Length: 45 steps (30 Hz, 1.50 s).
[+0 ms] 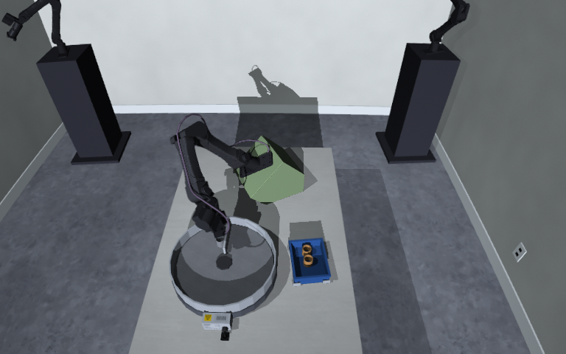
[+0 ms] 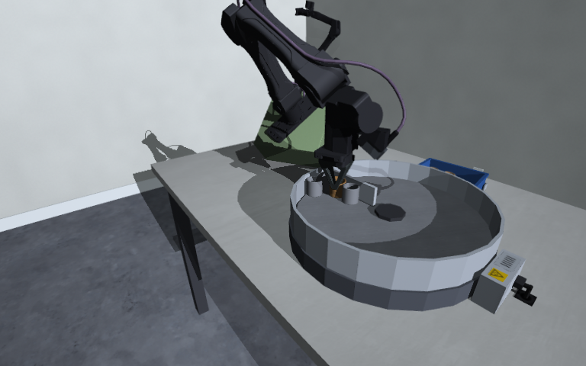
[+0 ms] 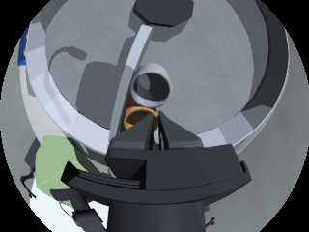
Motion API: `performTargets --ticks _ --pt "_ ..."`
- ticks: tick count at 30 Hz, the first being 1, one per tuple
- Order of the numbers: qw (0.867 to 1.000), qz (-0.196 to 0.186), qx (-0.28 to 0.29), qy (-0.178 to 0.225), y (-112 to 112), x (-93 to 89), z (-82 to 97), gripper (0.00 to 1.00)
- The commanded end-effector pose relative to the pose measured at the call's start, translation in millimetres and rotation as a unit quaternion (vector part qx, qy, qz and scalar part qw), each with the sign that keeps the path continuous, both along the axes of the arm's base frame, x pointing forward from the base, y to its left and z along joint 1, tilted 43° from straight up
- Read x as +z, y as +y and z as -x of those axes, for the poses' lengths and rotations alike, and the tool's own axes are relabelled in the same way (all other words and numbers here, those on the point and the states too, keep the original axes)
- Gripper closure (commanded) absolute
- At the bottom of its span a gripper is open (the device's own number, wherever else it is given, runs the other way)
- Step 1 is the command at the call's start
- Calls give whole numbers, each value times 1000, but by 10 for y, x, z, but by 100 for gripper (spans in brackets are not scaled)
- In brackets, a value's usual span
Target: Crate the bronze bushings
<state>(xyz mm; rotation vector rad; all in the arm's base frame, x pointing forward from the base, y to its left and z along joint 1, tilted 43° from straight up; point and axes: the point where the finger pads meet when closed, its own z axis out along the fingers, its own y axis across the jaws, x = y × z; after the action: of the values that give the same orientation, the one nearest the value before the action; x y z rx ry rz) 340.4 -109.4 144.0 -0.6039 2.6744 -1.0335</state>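
My gripper (image 2: 334, 187) (image 3: 155, 115) is low inside the far side of the turntable (image 1: 250, 301) (image 2: 401, 272). It is shut on the wall of a bronze bushing (image 2: 333, 194) (image 3: 128, 117), one finger appearing inside the ring and one outside. A steel bushing (image 2: 350, 196) (image 3: 151, 102) stands close beside it, towards the hub. Another steel bushing (image 2: 314, 188) stands by the rim, mostly hidden in the wrist view. The blue crate (image 1: 312, 279) (image 2: 468, 174) holds two bronze bushings, one (image 1: 306, 253) behind the other (image 1: 308, 263). The fingertips are hidden in the top view.
A pale upright divider (image 2: 368, 194) (image 3: 126, 82) runs beside the bushings to the dark hub (image 1: 224, 261) (image 2: 389, 212) (image 3: 164, 12). A raised wall rings the turntable. A green block (image 1: 275, 184) stands behind it, and a control box (image 1: 216, 320) (image 2: 497, 282) at its front.
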Motion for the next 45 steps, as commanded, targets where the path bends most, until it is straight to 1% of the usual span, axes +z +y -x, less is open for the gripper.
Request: performTargets --ticks 1,39,41,43,45 --pt "1000 -5 9 -6 52 -35 -17 100" --pt "1000 -5 9 -6 53 -34 -17 100" --pt "1000 -6 10 -12 73 -1 -24 100" --pt "1000 -4 7 -26 79 135 -51 100" --pt "1000 0 4 -26 88 208 -32 100"
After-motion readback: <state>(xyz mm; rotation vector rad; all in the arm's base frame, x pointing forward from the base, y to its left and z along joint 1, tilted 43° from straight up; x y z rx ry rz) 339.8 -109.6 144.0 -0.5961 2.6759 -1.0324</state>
